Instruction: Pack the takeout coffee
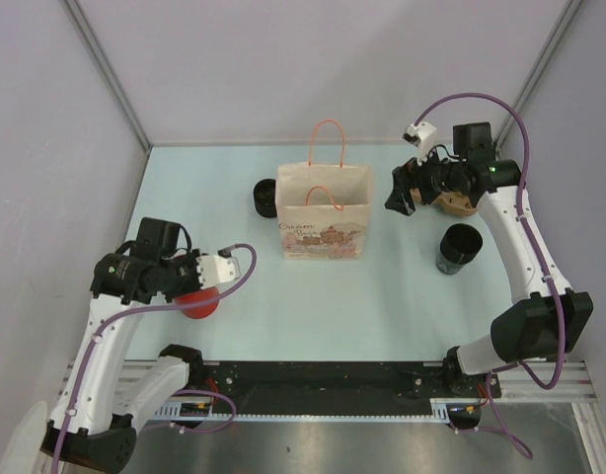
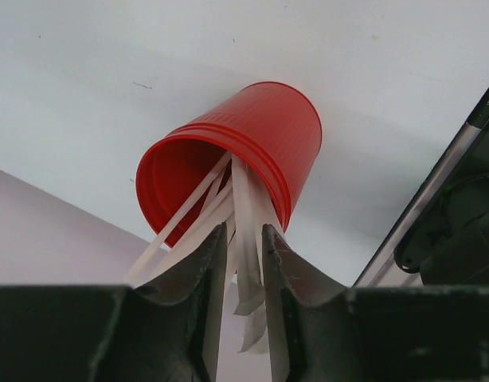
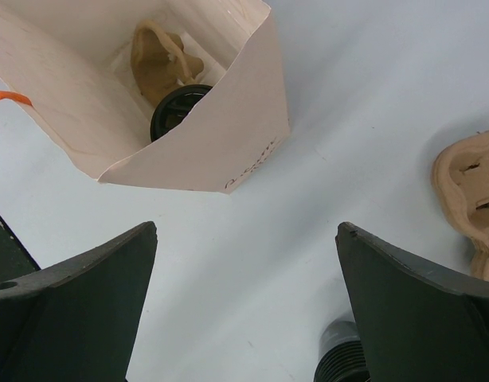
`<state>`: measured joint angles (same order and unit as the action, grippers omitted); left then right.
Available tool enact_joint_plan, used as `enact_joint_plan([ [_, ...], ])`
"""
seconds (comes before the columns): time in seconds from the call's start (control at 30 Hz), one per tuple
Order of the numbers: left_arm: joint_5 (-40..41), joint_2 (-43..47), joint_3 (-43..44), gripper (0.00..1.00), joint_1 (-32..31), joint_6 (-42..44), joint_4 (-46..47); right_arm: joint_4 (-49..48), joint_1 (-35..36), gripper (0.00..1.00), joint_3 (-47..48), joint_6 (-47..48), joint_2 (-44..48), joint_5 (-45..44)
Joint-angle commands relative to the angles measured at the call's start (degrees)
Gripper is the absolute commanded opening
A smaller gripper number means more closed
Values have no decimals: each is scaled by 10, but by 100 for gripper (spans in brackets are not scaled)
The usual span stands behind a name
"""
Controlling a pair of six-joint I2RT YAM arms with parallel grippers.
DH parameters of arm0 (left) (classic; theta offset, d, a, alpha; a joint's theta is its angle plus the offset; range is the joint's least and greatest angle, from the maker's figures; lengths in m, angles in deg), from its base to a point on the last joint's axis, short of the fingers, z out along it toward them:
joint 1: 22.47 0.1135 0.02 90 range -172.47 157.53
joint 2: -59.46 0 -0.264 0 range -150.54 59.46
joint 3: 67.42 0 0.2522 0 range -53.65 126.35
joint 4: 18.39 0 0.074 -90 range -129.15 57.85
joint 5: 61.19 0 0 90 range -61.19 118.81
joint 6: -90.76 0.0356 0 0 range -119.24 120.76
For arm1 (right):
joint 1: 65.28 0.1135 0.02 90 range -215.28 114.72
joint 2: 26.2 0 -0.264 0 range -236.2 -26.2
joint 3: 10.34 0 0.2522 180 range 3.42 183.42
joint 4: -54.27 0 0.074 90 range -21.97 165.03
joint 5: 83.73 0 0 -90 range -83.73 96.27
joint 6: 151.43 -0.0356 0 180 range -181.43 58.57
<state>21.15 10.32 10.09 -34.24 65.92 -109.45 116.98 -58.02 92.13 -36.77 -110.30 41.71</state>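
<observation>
Left gripper (image 2: 244, 231) is pinched narrow on some of the white strips (image 2: 243, 199) fanning out of the red cup (image 2: 260, 135), which sits at the table's near left with its mouth turned toward the fingers. Right gripper (image 3: 246, 231) hangs wide open, holding nothing, between the paper bag (image 3: 205, 151) and a pulp cup carrier (image 3: 471, 207). That bag stands upright mid-table, mouth up, printed face toward the arm bases, with a brown pulp piece (image 3: 157, 64) and a black lid (image 3: 174, 113) inside. 2 black cups stand on the pale blue-green table (image 1: 382, 296), with grey walls (image 1: 283, 59) around.

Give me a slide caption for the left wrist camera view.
Left gripper, jaws narrowed around white strips sticking out of a red cup.
</observation>
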Motion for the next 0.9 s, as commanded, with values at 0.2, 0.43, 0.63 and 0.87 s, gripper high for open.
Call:
enact_joint_plan([
  [0.2,-24,-12,28,16,-3,7,-45,-12,-5,99,-1,1,0,14],
  [0.43,-34,-27,53,4,-3,0,-31,-12,-9,99,-2,0,2,20],
  [0.63,-31,-26,59,0,-3,-20,20,-11,-10,99,-2,0,3,21],
  [0.87,-5,-38,81,0,-3,-65,100,-12,-11,100,-3,0,4,23],
])
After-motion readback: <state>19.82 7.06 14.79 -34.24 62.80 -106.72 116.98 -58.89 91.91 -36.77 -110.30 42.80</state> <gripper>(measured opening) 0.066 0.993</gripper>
